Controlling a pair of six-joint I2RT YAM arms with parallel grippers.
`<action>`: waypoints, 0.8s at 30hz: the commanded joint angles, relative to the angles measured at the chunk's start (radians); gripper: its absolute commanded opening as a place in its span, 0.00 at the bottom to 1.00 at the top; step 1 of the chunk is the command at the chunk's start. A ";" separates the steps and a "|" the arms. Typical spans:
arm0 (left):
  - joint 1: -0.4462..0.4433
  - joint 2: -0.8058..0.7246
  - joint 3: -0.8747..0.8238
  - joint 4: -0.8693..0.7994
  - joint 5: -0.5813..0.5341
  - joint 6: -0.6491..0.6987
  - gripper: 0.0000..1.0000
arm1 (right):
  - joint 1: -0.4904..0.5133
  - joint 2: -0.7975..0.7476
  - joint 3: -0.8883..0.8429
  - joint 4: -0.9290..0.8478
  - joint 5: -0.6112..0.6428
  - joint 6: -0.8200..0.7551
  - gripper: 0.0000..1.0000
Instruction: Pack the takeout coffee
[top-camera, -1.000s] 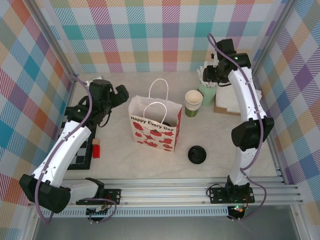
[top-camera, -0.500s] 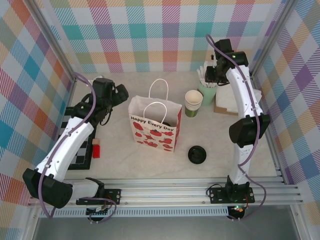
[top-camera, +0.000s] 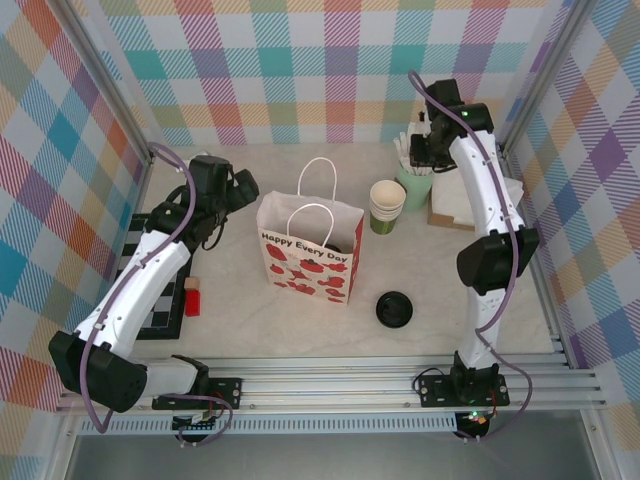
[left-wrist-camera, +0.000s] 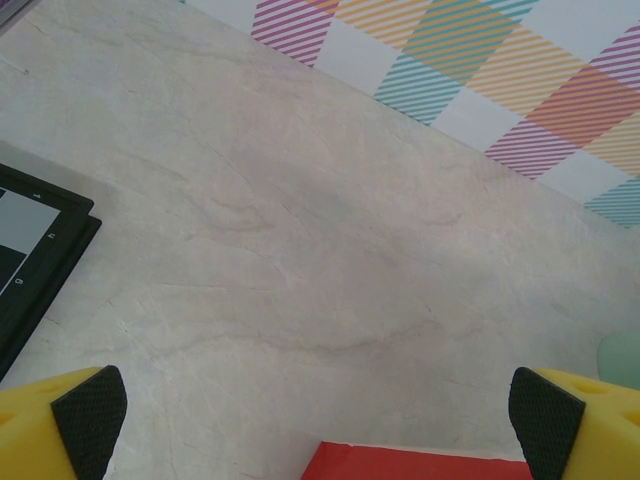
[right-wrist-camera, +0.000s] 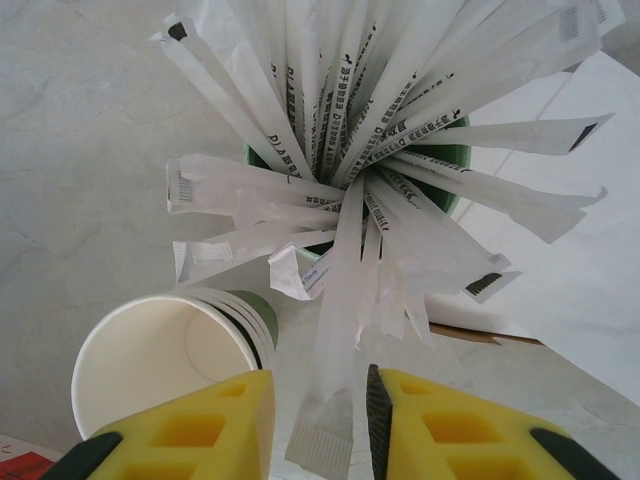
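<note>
Non-task items around right gripper (right-wrist-camera: 320, 392).
Wrapped straws (right-wrist-camera: 340, 150) in green holder (top-camera: 415, 186) directly beneath, one between the jaws; stacked lidless cups (right-wrist-camera: 165, 365) just left; napkins (right-wrist-camera: 595, 290) right.

Left arm (top-camera: 140, 285) folds back at the near-left base, then reaches far, with the wrist at far left. Left gripper (left-wrist-camera: 320, 430) tilts well forward and its fingers are spread fully wide. Right arm (top-camera: 485, 215) rises from the near-right base, elbow mid-right, forearm stretched to the far right. Right gripper (right-wrist-camera: 320, 430) aims down, its fingers close together with a narrow gap between them.
</note>
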 joint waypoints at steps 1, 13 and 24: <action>0.016 -0.009 0.019 -0.012 0.003 -0.018 1.00 | 0.007 0.022 0.000 -0.012 0.015 -0.005 0.33; 0.016 -0.012 0.013 -0.008 0.013 -0.040 1.00 | 0.011 0.033 0.023 -0.029 0.057 -0.032 0.12; 0.031 -0.008 0.056 0.042 0.165 0.017 1.00 | 0.028 -0.120 0.069 -0.118 0.037 -0.069 0.00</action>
